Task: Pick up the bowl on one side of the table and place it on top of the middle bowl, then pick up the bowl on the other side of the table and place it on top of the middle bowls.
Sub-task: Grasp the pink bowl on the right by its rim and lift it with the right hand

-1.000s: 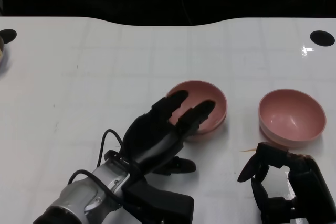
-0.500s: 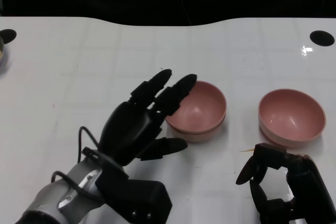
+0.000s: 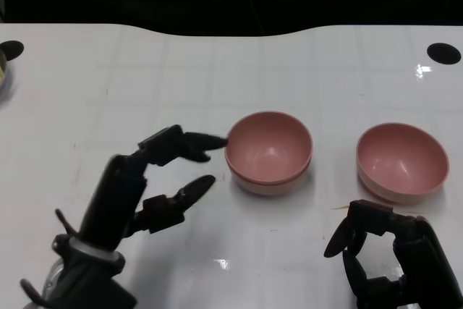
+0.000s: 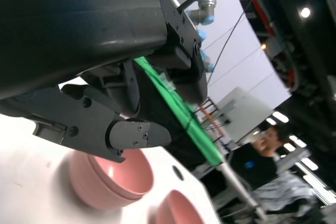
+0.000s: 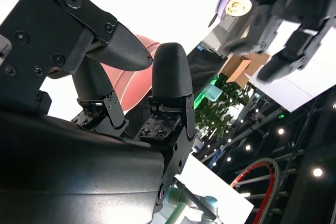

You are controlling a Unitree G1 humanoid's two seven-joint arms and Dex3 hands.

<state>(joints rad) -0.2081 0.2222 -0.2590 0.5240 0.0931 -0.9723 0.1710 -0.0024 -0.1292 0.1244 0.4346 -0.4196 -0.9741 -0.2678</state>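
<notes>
Nearest the camera, the right hand [image 3: 391, 251] sits low at the table's [image 3: 108, 70] near edge, holding nothing, its fingers [image 5: 170, 74] curled downward with a narrow gap between them and the thumb. Just beyond its fingertips stands the side bowl [image 3: 402, 161], pink and upright, not touched. The left hand [image 3: 148, 179] is raised on its side, empty, upper fingers [image 3: 184, 144] and thumb spread wide like an open pincer. Its uppermost fingertip ends just beside the rim of the middle stack [image 3: 269, 151], two pink bowls nested together, apart from the hand as far as the head view tells. Farther off, a dark round hole [image 3: 443, 53] marks the tabletop
</notes>
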